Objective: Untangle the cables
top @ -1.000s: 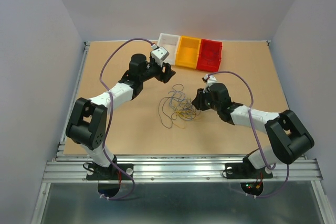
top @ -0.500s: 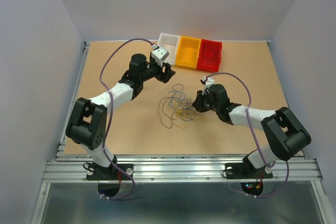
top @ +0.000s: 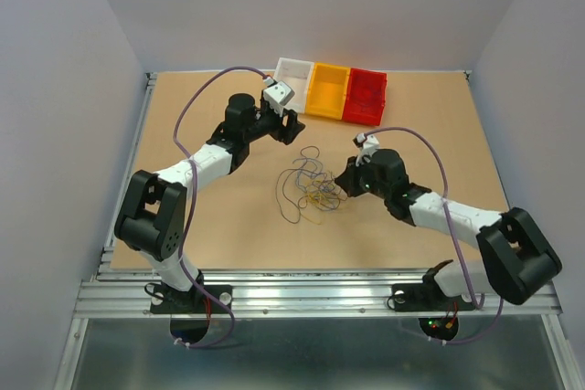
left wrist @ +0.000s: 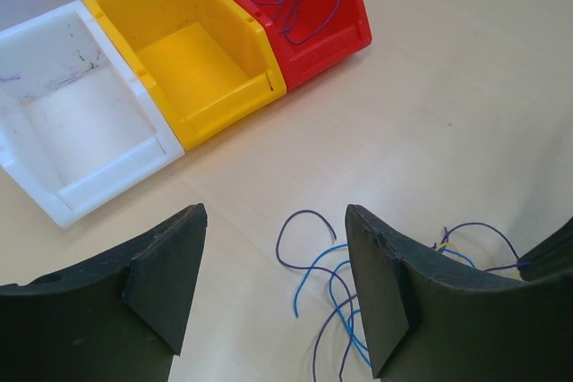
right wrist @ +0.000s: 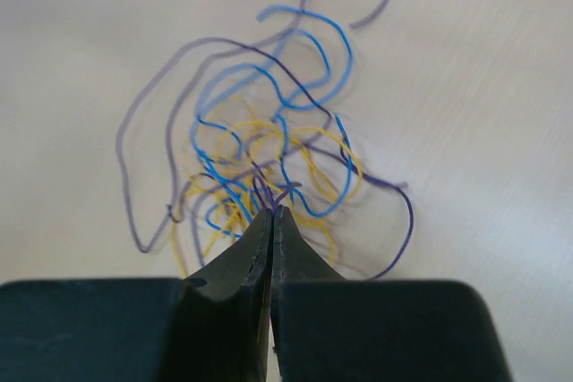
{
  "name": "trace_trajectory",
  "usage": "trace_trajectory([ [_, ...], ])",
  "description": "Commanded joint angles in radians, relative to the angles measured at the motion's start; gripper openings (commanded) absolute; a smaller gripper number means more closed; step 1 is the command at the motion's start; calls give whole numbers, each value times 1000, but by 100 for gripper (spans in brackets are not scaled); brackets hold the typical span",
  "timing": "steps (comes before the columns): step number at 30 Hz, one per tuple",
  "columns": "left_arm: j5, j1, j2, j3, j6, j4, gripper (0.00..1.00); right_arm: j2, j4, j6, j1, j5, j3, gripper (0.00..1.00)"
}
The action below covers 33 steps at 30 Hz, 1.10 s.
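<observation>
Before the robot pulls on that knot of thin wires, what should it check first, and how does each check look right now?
1. Right claw has a grip on the wires: ok, its fingers are shut with purple strands at the tip.
2. Only one strand is pinched: cannot tell, several meet at that tip.
3. Left claw is free to help: ok, it is open with nothing between its fingers.
4. Red bin has room: ok, only a few purple strands lie inside.
5. Nothing else rests on the knot: ok, it lies alone on the table.
</observation>
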Motion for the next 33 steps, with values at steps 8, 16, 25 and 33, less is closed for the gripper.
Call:
trace_trajectory([
  [8, 102, 49, -100, -44, -59, 152, 75, -428, -78, 35, 17, -150, 199, 0],
  [16, 423, 183, -223, -176, -346, 483, 75, -370, -182, 57, 17, -220, 537, 0],
  [25, 650, 183, -338, -346, -743, 1144, 82, -283, -184, 78, 18, -232, 600, 1],
  [33, 718, 137, -228, -332, -986, 1477, 90, -259, -184, 91, 26, -235, 600, 0],
])
